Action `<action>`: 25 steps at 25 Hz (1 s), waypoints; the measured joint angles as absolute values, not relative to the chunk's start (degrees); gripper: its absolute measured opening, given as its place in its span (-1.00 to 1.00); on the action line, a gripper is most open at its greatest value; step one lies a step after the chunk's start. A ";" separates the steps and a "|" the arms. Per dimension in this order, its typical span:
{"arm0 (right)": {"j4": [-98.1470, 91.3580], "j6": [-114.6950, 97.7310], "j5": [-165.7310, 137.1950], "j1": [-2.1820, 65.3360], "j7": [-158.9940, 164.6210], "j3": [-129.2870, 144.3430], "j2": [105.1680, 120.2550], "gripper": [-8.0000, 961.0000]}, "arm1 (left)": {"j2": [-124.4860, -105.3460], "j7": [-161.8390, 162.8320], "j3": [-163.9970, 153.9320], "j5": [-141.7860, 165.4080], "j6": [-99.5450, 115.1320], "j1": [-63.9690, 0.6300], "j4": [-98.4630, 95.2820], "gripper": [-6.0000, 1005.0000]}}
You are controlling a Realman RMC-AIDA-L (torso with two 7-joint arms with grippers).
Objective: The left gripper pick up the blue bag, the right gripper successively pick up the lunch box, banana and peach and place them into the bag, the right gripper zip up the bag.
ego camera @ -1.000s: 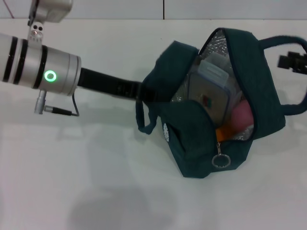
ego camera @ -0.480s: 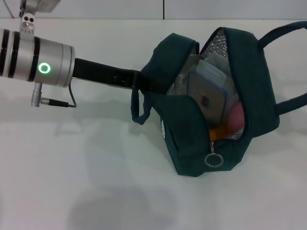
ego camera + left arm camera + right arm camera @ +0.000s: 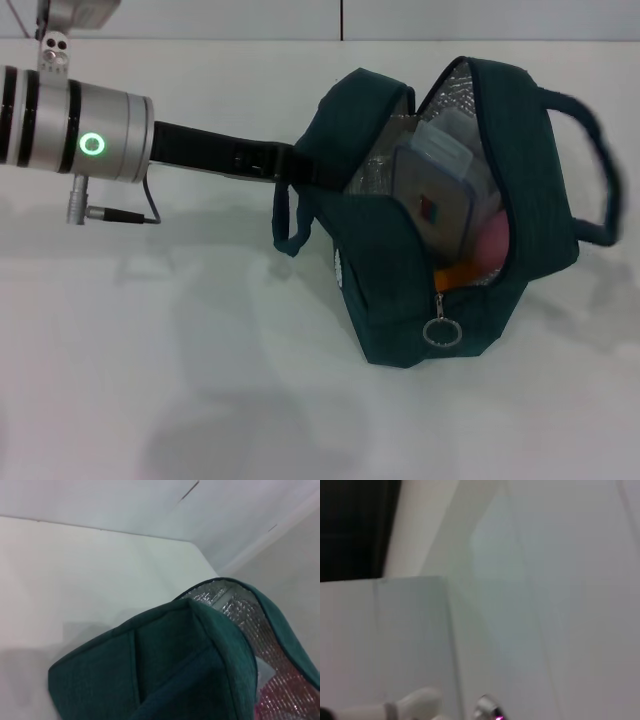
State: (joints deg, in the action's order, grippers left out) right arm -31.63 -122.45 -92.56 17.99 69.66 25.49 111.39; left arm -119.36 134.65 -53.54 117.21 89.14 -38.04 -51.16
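1. Zipper ring (image 3: pixel 440 332) hangs at the lower middle of the open blue bag (image 3: pixel 400 290) on the white table (image 3: pixel 200 380)
2. Inside: lunch box (image 3: pixel 440 200), pink peach (image 3: pixel 490 245)
3. Left gripper (image 3: pixel 295 170), centre-left, clenched on the bag's rim

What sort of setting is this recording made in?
Probably a lab or test bench rather than a home: a bare white table against plain white wall panels, holding only the blue bag with the left claw at its edge.
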 joint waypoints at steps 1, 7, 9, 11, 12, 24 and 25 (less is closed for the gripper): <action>-31.10 -122.44 -92.58 17.86 69.65 25.27 111.19 0.38 | -119.36 134.65 -53.54 117.21 89.15 -38.04 -51.16 -0.71; -28.67 -121.66 -93.50 17.50 69.48 29.13 110.53 0.38 | -119.33 134.65 -52.85 115.76 88.93 -37.86 -50.83 -0.71; -28.52 -119.59 -94.12 17.16 69.55 29.32 110.62 0.38 | -119.35 134.65 -52.81 115.56 88.93 -37.64 -50.82 -0.71; -27.92 -117.49 -95.97 17.09 69.86 29.52 110.44 0.38 | -119.35 134.65 -52.77 115.43 88.93 -37.48 -50.81 -0.71; -27.41 -116.98 -97.35 17.31 69.93 29.56 110.33 0.38 | -119.35 134.65 -52.75 115.30 88.93 -37.37 -50.80 -0.71; -25.84 -114.37 -120.31 23.38 71.28 29.73 113.16 0.38 | -119.45 134.85 -52.73 114.42 88.85 -37.07 -50.80 -0.71; -25.75 -112.35 -123.49 24.46 71.48 29.80 114.29 0.38 | -119.44 134.86 -52.73 114.41 88.85 -37.08 -50.79 -0.70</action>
